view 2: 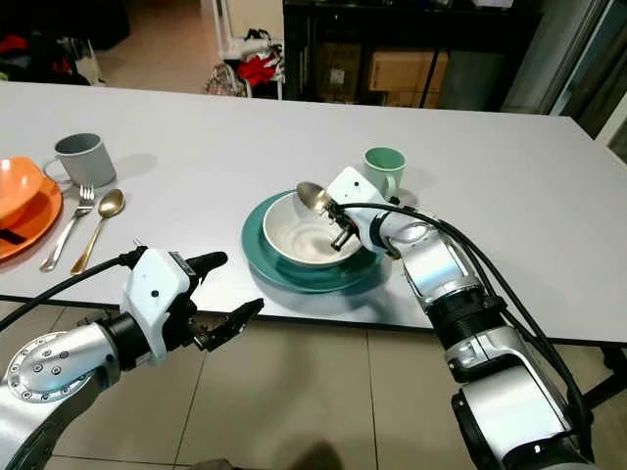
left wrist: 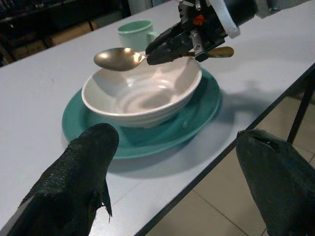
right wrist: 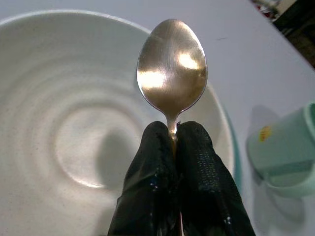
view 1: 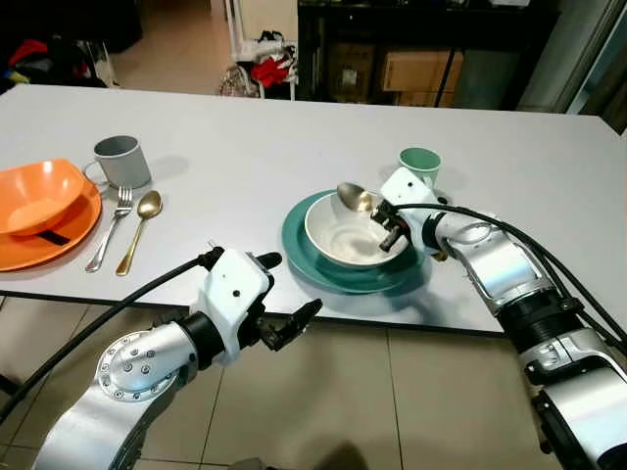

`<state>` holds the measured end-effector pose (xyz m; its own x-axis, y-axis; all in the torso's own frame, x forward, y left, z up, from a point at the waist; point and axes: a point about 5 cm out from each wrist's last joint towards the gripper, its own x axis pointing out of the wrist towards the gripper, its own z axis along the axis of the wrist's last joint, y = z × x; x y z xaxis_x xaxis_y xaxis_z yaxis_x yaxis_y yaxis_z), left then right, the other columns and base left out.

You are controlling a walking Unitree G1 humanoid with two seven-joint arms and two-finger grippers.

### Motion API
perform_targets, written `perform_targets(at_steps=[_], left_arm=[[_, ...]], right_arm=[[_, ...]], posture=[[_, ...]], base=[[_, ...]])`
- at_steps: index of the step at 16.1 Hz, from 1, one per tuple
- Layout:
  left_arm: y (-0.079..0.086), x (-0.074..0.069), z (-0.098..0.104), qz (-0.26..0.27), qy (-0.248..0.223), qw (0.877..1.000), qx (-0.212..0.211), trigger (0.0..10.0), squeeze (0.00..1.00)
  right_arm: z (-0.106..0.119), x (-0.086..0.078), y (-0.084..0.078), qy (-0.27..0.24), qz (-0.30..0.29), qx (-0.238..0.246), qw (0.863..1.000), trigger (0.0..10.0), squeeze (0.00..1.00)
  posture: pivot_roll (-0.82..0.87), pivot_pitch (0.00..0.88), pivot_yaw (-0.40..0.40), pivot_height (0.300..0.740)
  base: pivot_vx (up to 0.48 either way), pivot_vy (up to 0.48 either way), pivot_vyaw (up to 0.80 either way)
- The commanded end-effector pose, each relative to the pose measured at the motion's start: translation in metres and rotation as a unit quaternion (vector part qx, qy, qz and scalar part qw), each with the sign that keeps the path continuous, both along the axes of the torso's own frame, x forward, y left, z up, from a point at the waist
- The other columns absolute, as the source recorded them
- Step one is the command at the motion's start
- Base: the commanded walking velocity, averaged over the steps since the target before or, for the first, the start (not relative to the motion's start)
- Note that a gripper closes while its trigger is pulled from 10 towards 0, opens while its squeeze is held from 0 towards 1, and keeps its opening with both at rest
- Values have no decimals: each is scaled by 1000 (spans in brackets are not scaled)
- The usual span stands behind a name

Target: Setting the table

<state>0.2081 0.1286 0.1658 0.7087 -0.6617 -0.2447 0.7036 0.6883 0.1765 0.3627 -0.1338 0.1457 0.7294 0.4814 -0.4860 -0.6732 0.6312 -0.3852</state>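
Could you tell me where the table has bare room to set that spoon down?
Bare table lies between the gold spoon and the teal plate, and right of the mint cup. It is crowded where the right end effector holds the spoon over the white bowl.

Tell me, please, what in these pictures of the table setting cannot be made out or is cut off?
- Orange plate, eye views: cut by the picture's left edge; the dark strip on it is too small to identify.
- Gold spoon, right wrist view: its handle is hidden between the right gripper fingers.
- Green mug, right wrist view: cut by the edge; the yellow mark is blurred.
- Teal plate: its middle is covered by the white bowl.
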Motion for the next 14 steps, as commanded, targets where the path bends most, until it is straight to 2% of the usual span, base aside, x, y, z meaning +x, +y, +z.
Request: perform_targets(at_steps=[1,3,4,5,6,7,8,12,14], left_arm=[[-2,-3,1,-9,3,1000,2,10000,0],[-3,-2,2,-12,3,1000,2,10000,0],[-4,-2,2,-15,5,1000,2,10000,0],[-4,-2,2,-15,5,1000,2,10000,0],[-3,-2,3,-16,5,1000,3,10000,0],[-3,-2,2,-16,5,1000,3,10000,0],[-4,-2,2,-17,6,1000,4,10000,0],[-4,0,3,-12,0,1000,2,10000,0],[1,5,4,39,-16,999,0,10000,0]], right_arm=[[10,4,5,-13,18,3,1000,10000,0],[11,5,4,-11,27,9,1000,10000,0],[13,3,4,-6,49,14,999,10000,475],[13,3,4,-6,49,14,999,10000,475],[13,2,4,-4,56,14,998,10000,549],[13,1,4,0,66,9,998,10000,820],[13,-2,1,7,83,-6,997,10000,1000],[28,-6,-9,-10,92,-11,996,10000,1000],[45,-14,-16,-35,86,29,995,10000,1000]], posture=[[42,0,9,740],[41,0,11,740],[42,0,13,740],[42,0,13,740],[42,0,13,740],[41,0,13,740],[39,0,14,740],[41,0,9,740],[47,0,0,740]], base=[[0,0,0],[0,0,0],[0,0,0],[0,0,0],[0,0,0],[0,0,0],[0,0,0],[0,0,0],[0,0,0]])
